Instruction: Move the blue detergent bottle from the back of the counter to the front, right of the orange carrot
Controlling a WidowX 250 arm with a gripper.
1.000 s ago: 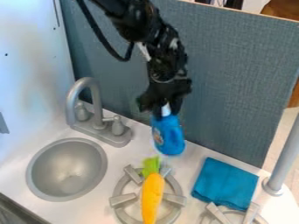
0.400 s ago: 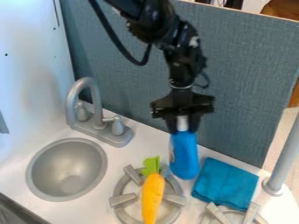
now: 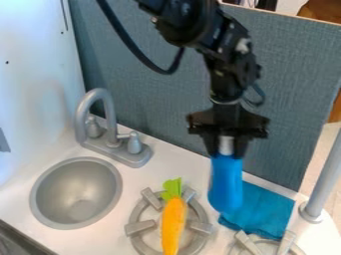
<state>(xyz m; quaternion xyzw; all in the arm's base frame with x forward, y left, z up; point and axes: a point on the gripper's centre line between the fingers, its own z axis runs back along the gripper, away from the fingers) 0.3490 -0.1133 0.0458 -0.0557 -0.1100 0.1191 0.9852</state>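
The black gripper (image 3: 226, 148) hangs right of centre, shut on the white neck of a blue bottle (image 3: 226, 184). The bottle is upright and overlaps the left part of a folded blue cloth (image 3: 263, 212); whether its base touches anything I cannot tell. To the left of the bottle, an orange toy carrot (image 3: 174, 225) with a green top lies across a grey stove burner (image 3: 140, 227).
A round grey sink (image 3: 77, 193) lies at the left, with a grey faucet (image 3: 100, 94) behind it. A grey wall panel (image 3: 293, 89) stands behind the counter. At the right rises a grey post (image 3: 324, 179), and a second burner (image 3: 251, 244) is at the bottom edge.
The gripper has moved right and toward the camera, carrying the bottle from behind the carrot's burner to the front of the cloth. Carrot and cloth have stayed in place.
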